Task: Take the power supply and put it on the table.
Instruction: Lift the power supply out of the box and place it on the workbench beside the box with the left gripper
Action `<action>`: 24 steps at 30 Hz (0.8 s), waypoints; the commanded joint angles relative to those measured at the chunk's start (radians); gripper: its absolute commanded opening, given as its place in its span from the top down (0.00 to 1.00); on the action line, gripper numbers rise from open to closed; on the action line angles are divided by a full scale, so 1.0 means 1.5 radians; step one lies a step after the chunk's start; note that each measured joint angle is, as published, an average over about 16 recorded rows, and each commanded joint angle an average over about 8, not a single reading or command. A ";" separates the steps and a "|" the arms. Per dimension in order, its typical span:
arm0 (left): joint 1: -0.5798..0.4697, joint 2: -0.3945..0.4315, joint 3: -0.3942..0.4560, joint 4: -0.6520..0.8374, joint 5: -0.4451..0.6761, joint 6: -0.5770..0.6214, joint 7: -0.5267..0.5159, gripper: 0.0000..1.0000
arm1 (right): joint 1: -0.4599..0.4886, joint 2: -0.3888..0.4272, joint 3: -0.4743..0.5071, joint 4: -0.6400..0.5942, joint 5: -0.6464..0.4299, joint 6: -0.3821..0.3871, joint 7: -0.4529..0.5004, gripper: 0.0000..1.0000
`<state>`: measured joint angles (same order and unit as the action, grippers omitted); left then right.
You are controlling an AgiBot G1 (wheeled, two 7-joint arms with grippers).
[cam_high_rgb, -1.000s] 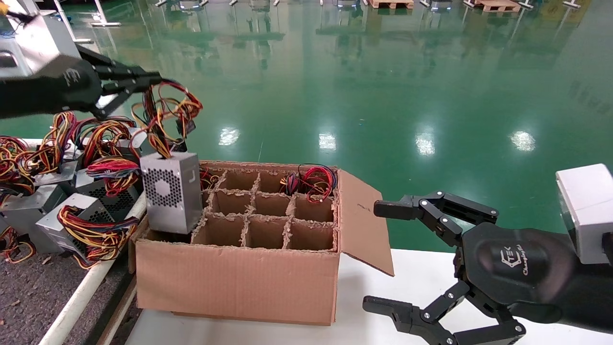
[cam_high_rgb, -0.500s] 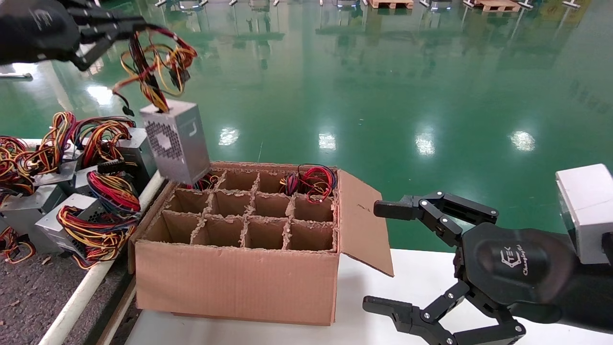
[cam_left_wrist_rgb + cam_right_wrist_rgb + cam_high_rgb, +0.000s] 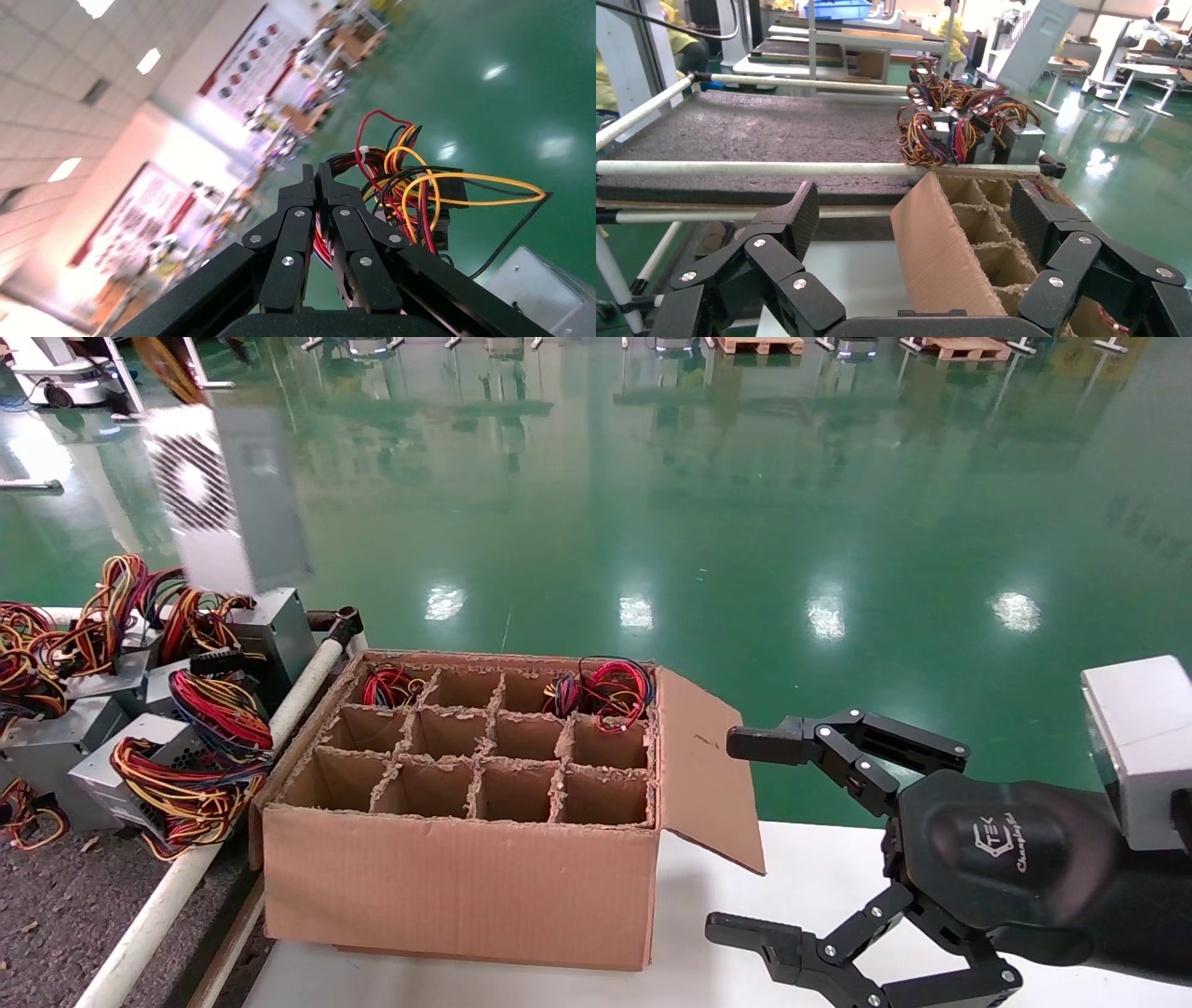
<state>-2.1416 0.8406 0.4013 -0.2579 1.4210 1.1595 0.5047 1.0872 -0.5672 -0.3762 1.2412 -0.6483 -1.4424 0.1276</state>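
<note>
A grey metal power supply (image 3: 228, 495) with a perforated vent face hangs in the air at the upper left, above the pile on the table, and its wires run out of the top of the head view. My left gripper (image 3: 316, 172) is shut on its red, yellow and black wire bundle (image 3: 404, 186), and a corner of the case (image 3: 541, 288) dangles below. The right wrist view also shows the power supply (image 3: 1035, 42) in the air above the dark grey speckled table (image 3: 736, 130). My right gripper (image 3: 736, 836) stands open and empty to the right of the box.
An open cardboard box (image 3: 466, 877) with divider cells sits on the white tabletop (image 3: 819, 868), and wires show in two back cells. Several other power supplies (image 3: 140, 738) with wire bundles are piled on the table (image 3: 56, 905) behind its white rail (image 3: 186, 887).
The left gripper has risen out of the head view, lifting the power supply out of the box's near-left cell and carrying it up and to the left. The right arm has not moved.
</note>
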 commanded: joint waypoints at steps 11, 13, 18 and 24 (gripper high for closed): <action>-0.094 -0.053 0.015 0.079 0.040 -0.049 0.044 1.00 | 0.000 0.000 0.000 0.000 0.000 0.000 0.000 0.00; -0.108 -0.067 0.020 0.087 0.050 -0.054 0.049 1.00 | 0.000 0.000 0.000 0.000 0.000 0.000 0.000 0.00; -0.139 -0.106 0.036 0.105 0.078 -0.062 0.059 1.00 | 0.000 0.000 0.000 0.000 0.000 0.000 0.000 0.00; -0.172 -0.156 0.055 0.118 0.108 -0.059 0.063 1.00 | 0.000 0.000 0.000 0.000 0.000 0.000 0.000 0.00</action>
<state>-2.3989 0.6089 0.4832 -0.0833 1.5830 1.0725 0.5974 1.0873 -0.5672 -0.3763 1.2412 -0.6483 -1.4424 0.1276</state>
